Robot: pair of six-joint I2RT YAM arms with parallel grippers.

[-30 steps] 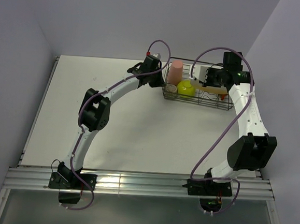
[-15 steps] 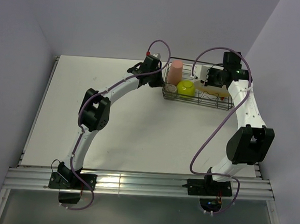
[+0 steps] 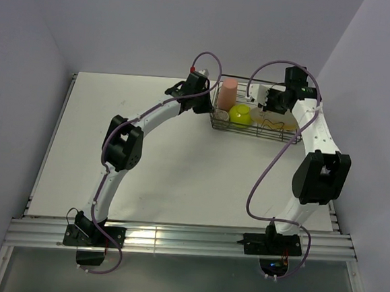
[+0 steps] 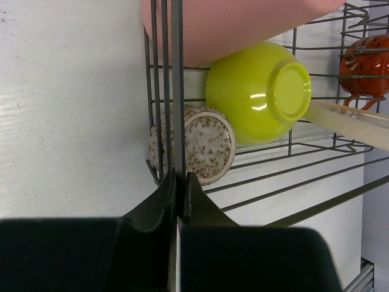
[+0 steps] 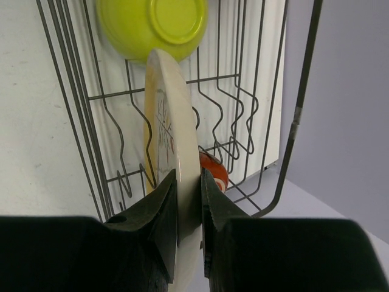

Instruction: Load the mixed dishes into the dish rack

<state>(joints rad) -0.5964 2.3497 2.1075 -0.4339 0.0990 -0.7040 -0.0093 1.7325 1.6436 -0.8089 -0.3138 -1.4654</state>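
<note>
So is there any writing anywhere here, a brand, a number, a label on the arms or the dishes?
None can be read.
The dark marks on the pale-yellow plate are a drawn twig, not letters.
The brown dots on the small cup are only speckles.
The lime-green bowl, the dish rack and the white arms show no label or number in any view.

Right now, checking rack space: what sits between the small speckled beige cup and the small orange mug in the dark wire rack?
The lime-green bowl, then the edge of the pale-yellow plate, shown in the left wrist view.
</note>
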